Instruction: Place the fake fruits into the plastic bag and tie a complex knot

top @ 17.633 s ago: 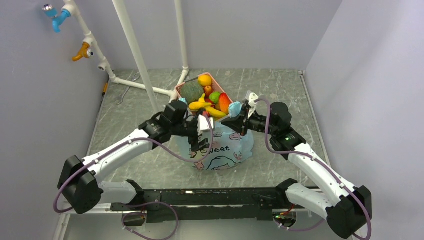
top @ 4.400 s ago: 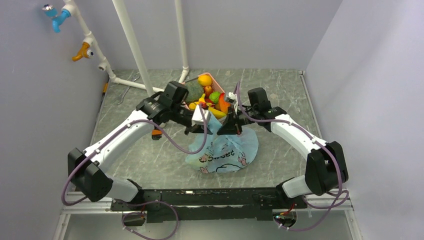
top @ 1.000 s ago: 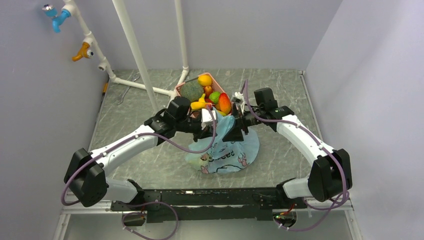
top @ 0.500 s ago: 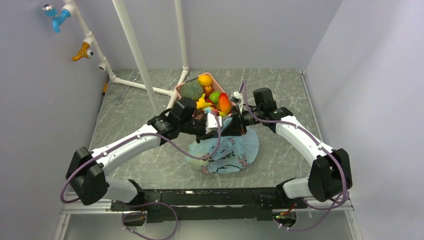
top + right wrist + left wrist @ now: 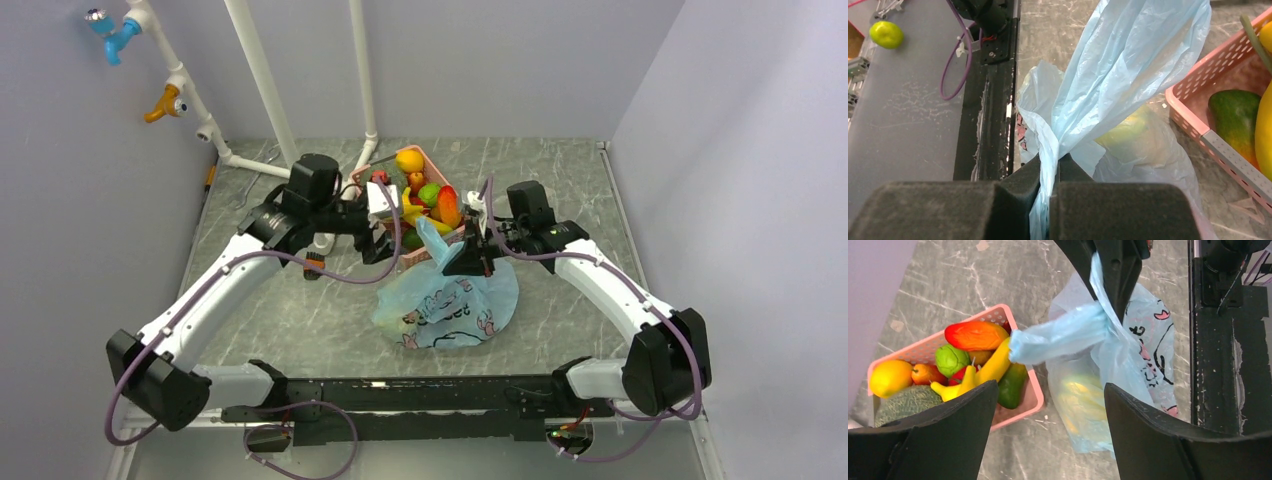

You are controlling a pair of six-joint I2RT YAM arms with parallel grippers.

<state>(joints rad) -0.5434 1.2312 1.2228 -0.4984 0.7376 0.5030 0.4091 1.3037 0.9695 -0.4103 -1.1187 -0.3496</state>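
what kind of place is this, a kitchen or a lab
Probably a robot test cell in a lab, not a home: robot arms bolted to a black rail, plain grey walls boxing in the table, and fake fruits in a pink basket.

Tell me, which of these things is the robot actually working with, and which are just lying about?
In the job: plastic bag, pinched by the right pincer; fake fruits in the pink basket; one yellowish fruit inside the bag; open left pincer.
Lying about: white pipes, blue fitting, orange fitting, yellow-green ball.
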